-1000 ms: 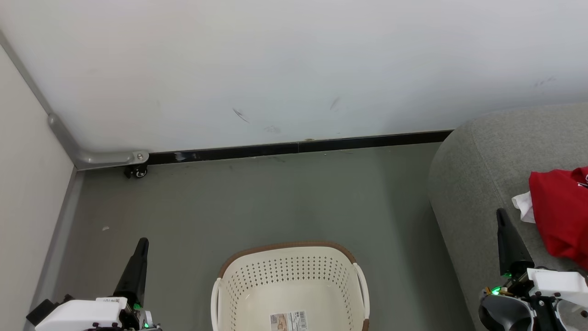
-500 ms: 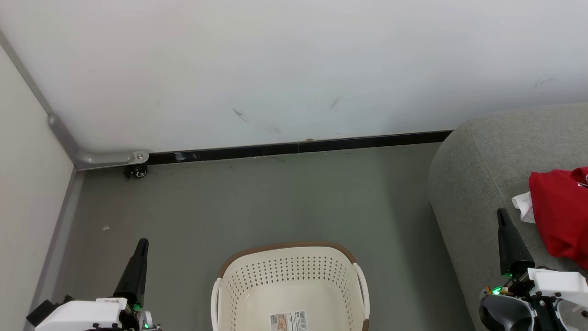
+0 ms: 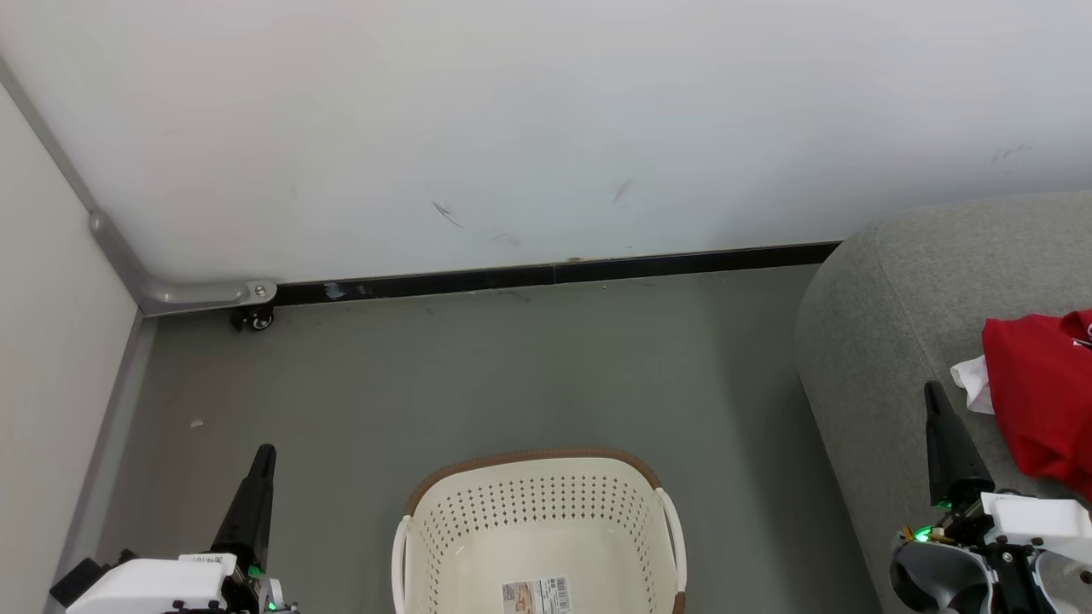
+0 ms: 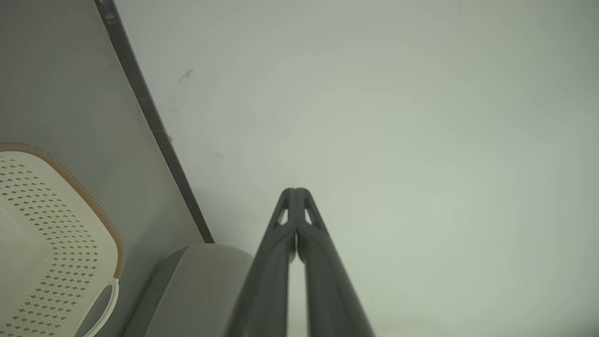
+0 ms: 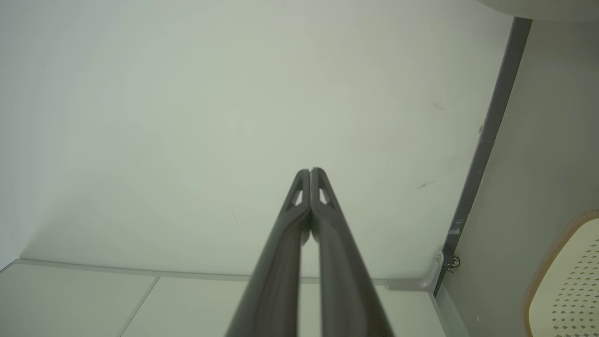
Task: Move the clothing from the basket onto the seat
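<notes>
Rightward of the basket, red clothing atop the seat.

A cream perforated laundry basket with a brown rim is seen upright on the floor, a paper label shown on its bare bottom. Right of the basket, set apart from it, a light-grey sofa with a rounded padded edge is seen. Bright red clothing with white trim is heaped on it.

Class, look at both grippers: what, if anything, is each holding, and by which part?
Nothing is held. The left gripper and right gripper are both shut, fingertips together with nothing between them; the clothing lies on the sofa.
</notes>
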Controlling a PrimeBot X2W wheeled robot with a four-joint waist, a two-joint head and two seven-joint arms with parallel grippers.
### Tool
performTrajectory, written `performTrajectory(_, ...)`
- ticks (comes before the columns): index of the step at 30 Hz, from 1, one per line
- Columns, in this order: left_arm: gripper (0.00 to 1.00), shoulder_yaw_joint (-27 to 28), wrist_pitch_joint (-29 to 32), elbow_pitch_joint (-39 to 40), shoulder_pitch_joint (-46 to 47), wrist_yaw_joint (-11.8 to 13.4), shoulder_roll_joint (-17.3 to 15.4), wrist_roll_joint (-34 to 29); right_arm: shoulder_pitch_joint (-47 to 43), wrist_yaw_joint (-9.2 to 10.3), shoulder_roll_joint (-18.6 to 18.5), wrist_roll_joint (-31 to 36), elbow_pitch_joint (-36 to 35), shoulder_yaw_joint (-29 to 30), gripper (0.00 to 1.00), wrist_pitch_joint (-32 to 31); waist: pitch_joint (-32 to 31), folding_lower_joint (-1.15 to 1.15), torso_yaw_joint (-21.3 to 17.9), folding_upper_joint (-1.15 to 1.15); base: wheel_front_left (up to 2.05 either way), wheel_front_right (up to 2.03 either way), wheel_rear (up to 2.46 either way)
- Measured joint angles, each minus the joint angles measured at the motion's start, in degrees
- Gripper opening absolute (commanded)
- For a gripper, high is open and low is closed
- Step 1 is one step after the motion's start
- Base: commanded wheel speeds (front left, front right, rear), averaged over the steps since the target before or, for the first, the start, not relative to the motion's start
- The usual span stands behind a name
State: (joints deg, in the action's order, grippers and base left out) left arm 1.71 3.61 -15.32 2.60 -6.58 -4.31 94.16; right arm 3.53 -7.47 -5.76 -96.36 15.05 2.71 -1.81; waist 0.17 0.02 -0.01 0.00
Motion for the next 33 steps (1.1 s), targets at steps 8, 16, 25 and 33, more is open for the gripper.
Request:
performTrajectory(8, 0.00, 0.0, 0.0, -0.1, 0.0, -0.1, 0.0, 0.0, 0.0, 0.00, 0.0, 0.0, 0.0, 0.1, 0.00, -0.2, 0.0, 0.00, 0.0, 0.00, 0.00, 0.00, 0.00)
performTrajectory(16, 0.00, 0.0, 0.0, -0.3, 0.1, -0.1, 0.1, 0.0, 0.0, 0.00, 0.0, 0.0, 0.0, 0.1, 0.00, -0.2, 0.0, -0.01, 0.0, 0.00, 0.00, 0.00, 0.00)
performTrajectory(25, 0.00, 0.1, 0.4, -0.4, 0.1, -0.1, 0.2, 0.0, 0.0, 0.00, 0.0, 0.0, 0.0, 0.2, 0.00, -0.3, 0.0, -0.01, 0.0, 0.00, 0.00, 0.00, 0.00)
performTrajectory(33, 0.00, 0.1, 0.4, -0.5, 0.2, -0.1, 0.3, 0.0, 0.0, 0.00, 0.0, 0.0, 0.0, 0.2, 0.00, -0.3, 0.0, 0.00, 0.0, 0.00, 0.00, 0.00, 0.00)
